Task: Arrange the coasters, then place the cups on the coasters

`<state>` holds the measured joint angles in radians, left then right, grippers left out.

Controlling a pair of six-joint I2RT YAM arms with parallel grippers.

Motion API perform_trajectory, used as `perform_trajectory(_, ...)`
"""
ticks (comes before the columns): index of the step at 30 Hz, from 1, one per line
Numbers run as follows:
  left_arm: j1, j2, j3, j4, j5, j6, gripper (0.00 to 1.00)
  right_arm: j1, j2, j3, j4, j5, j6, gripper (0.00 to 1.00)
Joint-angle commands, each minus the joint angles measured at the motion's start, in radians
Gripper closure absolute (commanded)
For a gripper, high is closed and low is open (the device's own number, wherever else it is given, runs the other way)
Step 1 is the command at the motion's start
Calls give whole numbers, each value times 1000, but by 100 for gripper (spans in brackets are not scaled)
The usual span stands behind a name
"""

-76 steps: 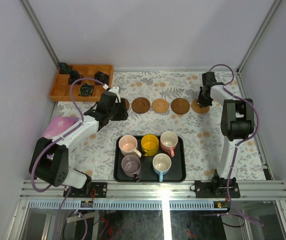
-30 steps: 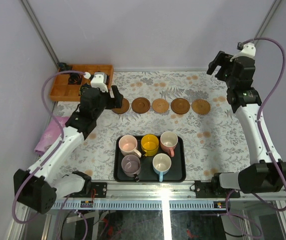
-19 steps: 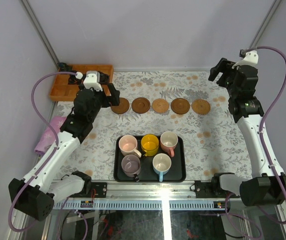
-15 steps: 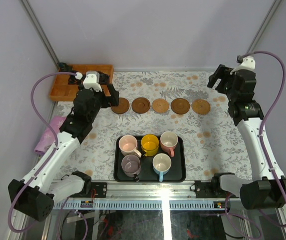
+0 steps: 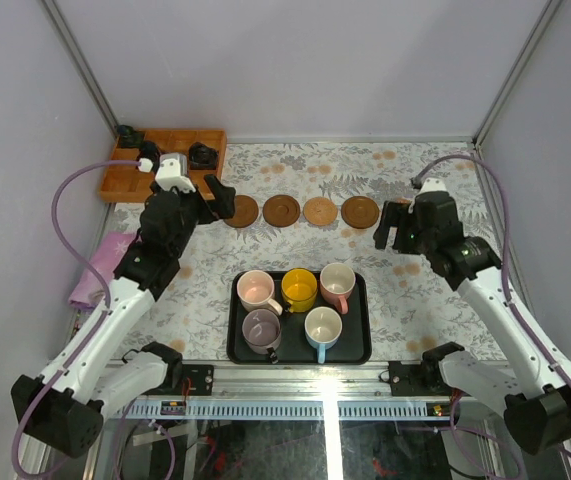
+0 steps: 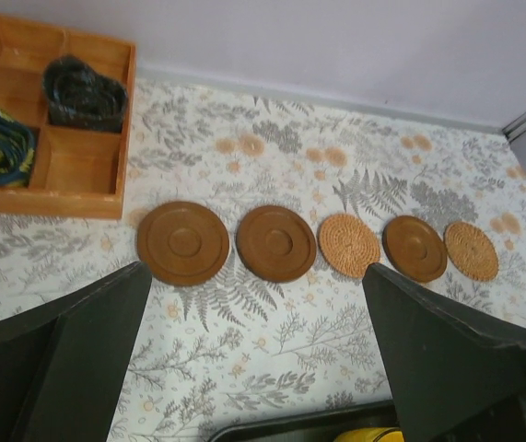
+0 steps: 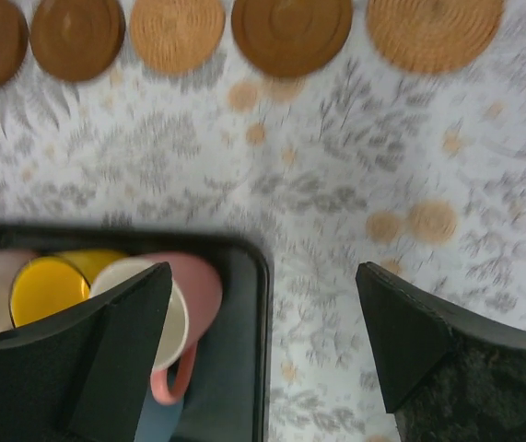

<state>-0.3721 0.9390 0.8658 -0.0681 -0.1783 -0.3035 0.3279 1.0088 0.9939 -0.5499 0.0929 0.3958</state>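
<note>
Right claw (image 5: 395, 228), swung in from the far corner: wide, above the row's right end. Left claw (image 5: 220, 197): wide. Five flat round wooden and woven coasters (image 6: 276, 242): lined on floral surface (image 5: 205, 290). Five small handled cups (image 5: 299, 290): in black rectangular tray (image 5: 360, 345).

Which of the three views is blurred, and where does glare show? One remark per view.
Right wrist view: motion-smeared, the round coasters and floral tablecloth look soft. Left wrist view: coasters crisp, only the near black fingers soft. Top external view: sharp, with a bright glare streak across the metal front rail.
</note>
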Motion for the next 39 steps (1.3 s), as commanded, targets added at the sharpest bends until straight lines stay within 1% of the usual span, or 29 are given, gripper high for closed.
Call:
perform_trajectory(1,6,38,3,-45,3,-70,0,87,-47,-67,-102,11,70,9)
perform_trajectory(4,5,32,-16,-46,-14,-92,0,150,-60,-102,-133,-15,92,5)
perform_trajectory(8,6,6,-69,-3,-15,-108,0,251,-65,-139,-142,-3,121,1)
perform_trajectory(14,6,13,-92,-2,-5,-121,0,369,-33,-155,-92,8,136,0)
perform_trajectory(20,6,23,-103,0,6,-114,0,480,27,-155,-69,25,130,2)
perform_trajectory(24,6,32,-116,7,5,-116,0,516,56,-149,-65,26,123,5)
perform_trajectory(30,5,38,-120,11,-4,-114,0,520,113,-160,-58,63,136,11)
perform_trajectory(35,5,42,-122,8,-7,-111,0,520,147,-177,-30,70,139,23)
perform_trajectory(39,6,46,-122,-1,-8,-108,0,520,169,-194,-3,58,152,26)
